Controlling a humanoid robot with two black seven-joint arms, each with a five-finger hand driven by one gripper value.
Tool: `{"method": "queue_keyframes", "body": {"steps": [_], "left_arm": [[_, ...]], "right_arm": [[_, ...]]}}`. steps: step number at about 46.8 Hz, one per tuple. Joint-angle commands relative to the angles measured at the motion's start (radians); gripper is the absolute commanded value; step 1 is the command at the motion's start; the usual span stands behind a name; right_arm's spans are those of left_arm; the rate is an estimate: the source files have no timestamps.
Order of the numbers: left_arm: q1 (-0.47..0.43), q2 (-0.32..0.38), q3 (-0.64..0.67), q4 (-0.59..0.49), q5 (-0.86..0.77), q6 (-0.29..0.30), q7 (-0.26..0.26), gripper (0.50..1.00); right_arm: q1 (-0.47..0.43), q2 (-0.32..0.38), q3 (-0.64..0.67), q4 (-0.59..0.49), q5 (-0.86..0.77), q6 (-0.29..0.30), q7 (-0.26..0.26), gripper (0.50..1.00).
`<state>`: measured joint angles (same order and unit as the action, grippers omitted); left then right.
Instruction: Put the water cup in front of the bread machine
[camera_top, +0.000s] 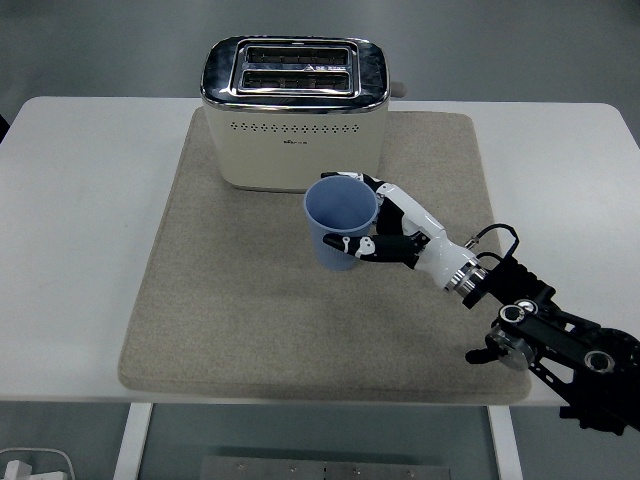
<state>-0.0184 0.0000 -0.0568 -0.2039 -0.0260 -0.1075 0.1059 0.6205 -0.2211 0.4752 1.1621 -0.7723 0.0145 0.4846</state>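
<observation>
Glossy chrome-topped toaster (294, 115), seemingly felt mat (250, 300)

On the mat (250, 300), the cup (338, 222) sits just before the toaster (294, 115), right of centre.

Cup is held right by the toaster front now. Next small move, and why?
Probably keep hold of the blue cup and move it further left in front of the toaster. The right hand grips it upright, directly in front of the toaster, near its right half; whether it already touches the mat is unclear.

White-and-black robot hand (385, 232), black arm (560, 345).
</observation>
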Motion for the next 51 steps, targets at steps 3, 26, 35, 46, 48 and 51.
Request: {"method": "queue_keyframes", "body": {"steps": [3, 26, 35, 46, 48, 51], "left_arm": [[0.0, 0.0, 0.0, 0.0, 0.0, 0.0, 0.0, 1.0], [0.0, 0.0, 0.0, -0.002, 0.0, -0.001, 0.0, 1.0], [0.0, 0.0, 0.0, -0.002, 0.0, -0.001, 0.0, 1.0], [0.0, 0.0, 0.0, -0.002, 0.0, -0.001, 0.0, 1.0], [0.0, 0.0, 0.0, -0.002, 0.0, -0.001, 0.0, 1.0], [0.0, 0.0, 0.0, -0.002, 0.0, -0.001, 0.0, 1.0]], "right_arm": [[0.005, 0.037, -0.009, -0.007, -0.004, -0.014, -0.003, 0.69], [0.073, 0.124, -0.05, -0.116, -0.002, -0.036, -0.006, 0.695], [0.081, 0.147, -0.05, -0.14, -0.002, -0.045, -0.006, 0.695], [0.078, 0.189, -0.052, -0.156, -0.002, -0.054, -0.006, 0.695], [0.077, 0.196, -0.052, -0.163, -0.002, -0.062, -0.006, 0.695], [0.079, 0.207, -0.052, -0.176, -0.002, -0.074, -0.004, 0.695]]}}
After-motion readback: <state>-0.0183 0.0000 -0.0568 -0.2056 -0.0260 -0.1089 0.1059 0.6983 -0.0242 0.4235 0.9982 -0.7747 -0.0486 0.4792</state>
